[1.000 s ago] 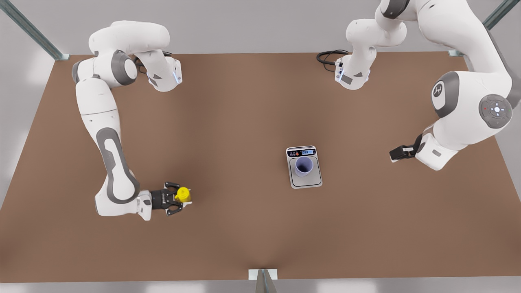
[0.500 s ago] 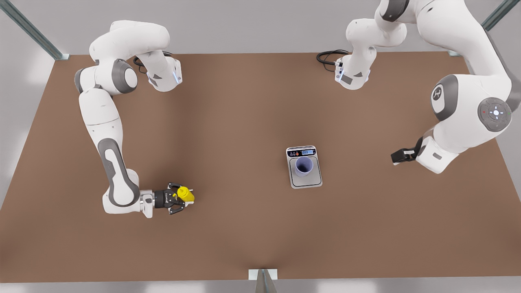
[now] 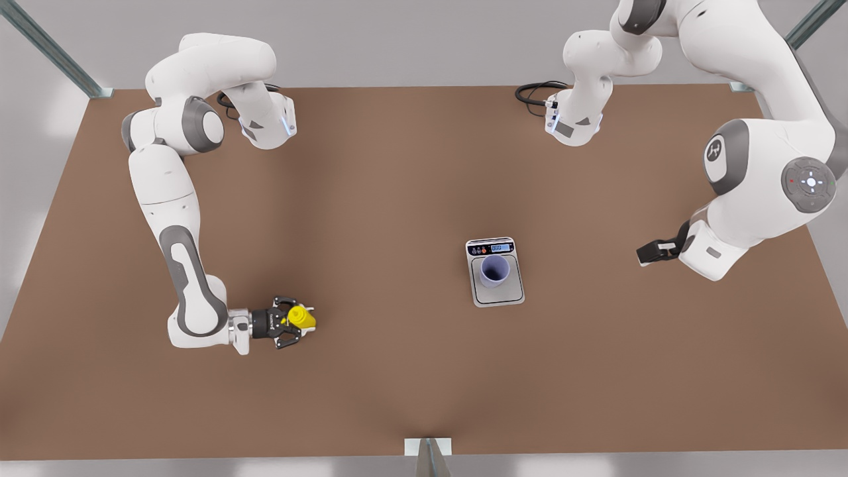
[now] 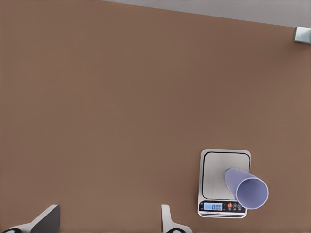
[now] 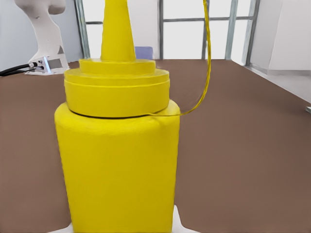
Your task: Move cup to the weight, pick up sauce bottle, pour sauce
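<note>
Since the earlier frame the right tool (image 3: 296, 321) barely shifted, fingers closing in around the sauce bottle (image 3: 301, 317).
The cup (image 3: 494, 269) stood on the weight (image 3: 495, 291), well apart across bare bench (image 3: 371, 199); the left tool (image 3: 641, 254) hung beyond, fingers spread, nothing held.

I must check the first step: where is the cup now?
The cup stands upright on the weight, right of centre in the front view, far from both grippers.
</note>
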`<state>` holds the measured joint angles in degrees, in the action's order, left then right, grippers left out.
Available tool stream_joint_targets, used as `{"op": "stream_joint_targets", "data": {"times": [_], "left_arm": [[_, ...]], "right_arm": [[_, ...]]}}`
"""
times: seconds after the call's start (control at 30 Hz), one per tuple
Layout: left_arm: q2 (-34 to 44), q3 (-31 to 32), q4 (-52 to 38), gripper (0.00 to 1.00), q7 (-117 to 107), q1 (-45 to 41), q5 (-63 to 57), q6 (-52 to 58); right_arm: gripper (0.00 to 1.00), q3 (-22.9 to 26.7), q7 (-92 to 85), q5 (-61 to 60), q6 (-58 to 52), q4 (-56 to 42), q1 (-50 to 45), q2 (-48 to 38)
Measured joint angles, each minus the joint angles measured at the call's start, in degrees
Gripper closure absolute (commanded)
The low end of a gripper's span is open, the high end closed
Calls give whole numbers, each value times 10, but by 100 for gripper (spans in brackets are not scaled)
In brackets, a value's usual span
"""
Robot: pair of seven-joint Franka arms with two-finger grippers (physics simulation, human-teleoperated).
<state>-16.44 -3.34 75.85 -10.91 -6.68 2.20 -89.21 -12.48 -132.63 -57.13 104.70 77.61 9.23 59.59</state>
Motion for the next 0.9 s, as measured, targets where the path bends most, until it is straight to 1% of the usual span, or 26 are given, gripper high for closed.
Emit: {"op": "stream_joint_targets", "data": {"times": [0.03, 0.07, 0.1, 0.13, 0.53, 0.9], "left_arm": [[-3, 0, 0, 0, 1, 1, 0, -2], [-2, 0, -1, 0, 1, 0, 0, -2], [-2, 0, -1, 0, -1, 0, 0, -2], [-3, 0, -2, 0, -4, 0, 1, -2], [-2, -1, -3, 0, 3, 0, 25, -3], [0, -1, -3, 0, 3, 0, 27, -3]], "right_arm": [[30, 0, 1, 0, 0, 0, 0, 0], [26, 0, 1, 0, 0, 0, 0, 0], [14, 0, 2, 0, -1, 0, 1, 0], [1, 0, 2, 0, -2, 0, 1, 0], [0, 1, 6, 0, -3, 0, 1, 0], [0, 2, 8, 8, -27, 1, 27, -2]]}}
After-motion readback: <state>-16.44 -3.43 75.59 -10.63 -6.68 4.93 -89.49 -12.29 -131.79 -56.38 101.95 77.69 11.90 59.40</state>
